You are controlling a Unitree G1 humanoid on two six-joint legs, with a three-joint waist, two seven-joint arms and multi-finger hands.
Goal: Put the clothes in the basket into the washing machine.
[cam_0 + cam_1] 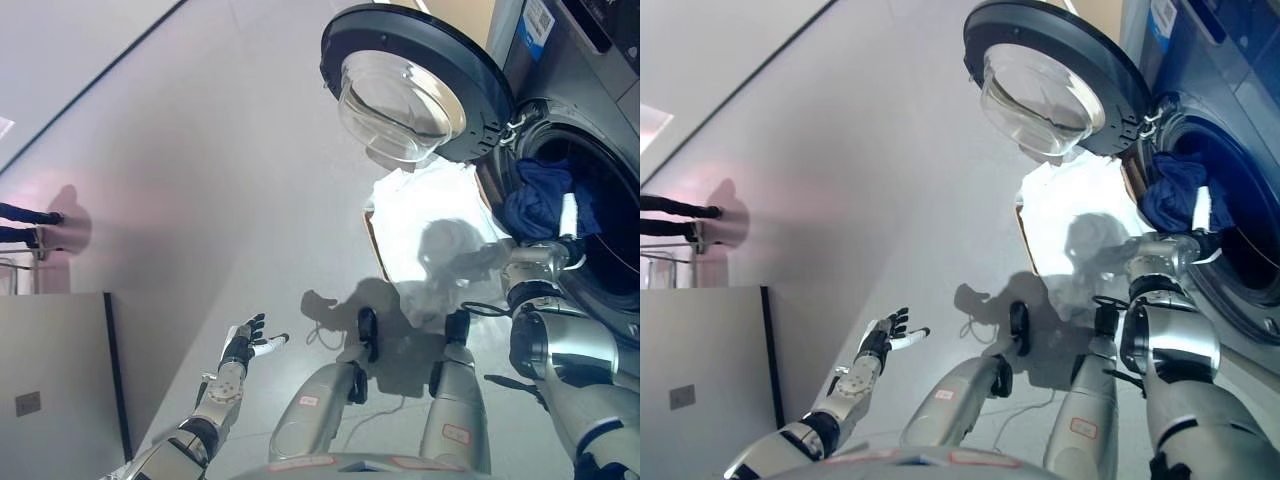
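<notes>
The washing machine (590, 110) stands at the right with its round door (415, 80) swung open to the left. A dark blue garment with a white stripe (545, 200) lies bunched in the mouth of the drum (610, 250). My right arm reaches up to the drum's lower rim, where my right hand (572, 250) sits just under the blue garment with its fingers hidden. Below the door, a basket (372, 235) on the floor holds bright white cloth (430, 215). Down at the lower left, my left hand (243, 345) hovers over the floor, open and holding nothing.
A grey cabinet (55, 385) stands at the lower left. A person's legs and shoes (28, 215) show at the far left edge. Bare grey floor (200, 170) lies between them and the machine.
</notes>
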